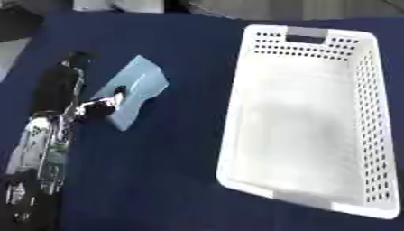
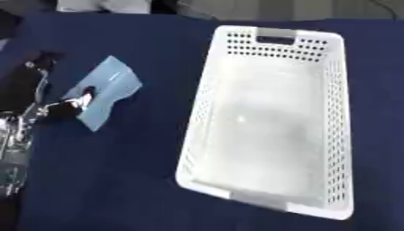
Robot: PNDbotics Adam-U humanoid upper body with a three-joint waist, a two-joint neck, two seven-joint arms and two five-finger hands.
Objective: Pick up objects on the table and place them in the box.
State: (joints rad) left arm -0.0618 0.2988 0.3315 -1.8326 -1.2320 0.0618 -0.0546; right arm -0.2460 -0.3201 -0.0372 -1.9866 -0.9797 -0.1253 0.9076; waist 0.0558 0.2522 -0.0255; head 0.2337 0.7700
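The robot's left hand (image 1: 101, 104) is open at the flat, light-blue plastic packet (image 1: 134, 88) on the dark blue tablecloth (image 1: 158, 180), left of the empty white perforated basket (image 1: 371, 90). If held only by its edge, the packet could slip free when lifted.

Even overhead light; soft blur throughout; glare whitens basket (image 1: 312, 131) floor.

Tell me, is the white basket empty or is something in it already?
Empty. The basket shows only its bare white floor; the light blue packet lies outside on the cloth, under the left hand.
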